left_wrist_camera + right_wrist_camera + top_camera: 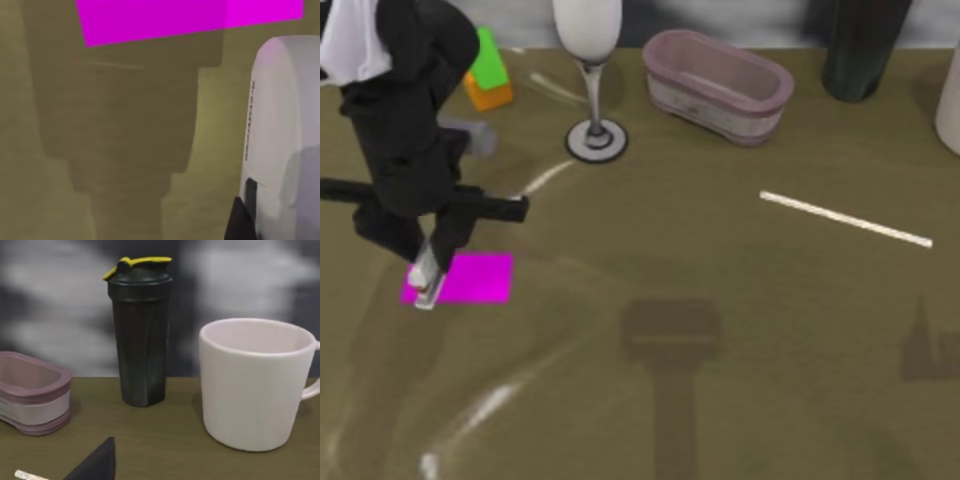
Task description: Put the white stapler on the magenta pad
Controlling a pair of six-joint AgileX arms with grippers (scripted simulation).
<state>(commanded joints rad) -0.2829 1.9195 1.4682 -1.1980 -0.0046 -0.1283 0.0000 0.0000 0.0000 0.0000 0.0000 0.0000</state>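
Note:
The magenta pad (475, 277) lies flat at the table's left; in the left wrist view the magenta pad (190, 17) is seen just past the stapler's rounded end. My left gripper (425, 272) stands at the pad's left edge, shut on the white stapler (423, 292), which pokes out below the fingers. Up close, the white stapler (280, 130) has a dark finger (240, 220) pressed against its side. Whether the stapler touches the table or the pad I cannot tell. My right arm is outside the top view; only a dark tip of the right gripper (95, 467) shows in its wrist view.
A green-and-orange block (487, 70), a wine glass (592, 90) and a pink tub (717, 85) line the back. A dark shaker bottle (140, 335) and a white mug (250, 385) stand at the back right. A long white stick (845, 219) lies right of centre.

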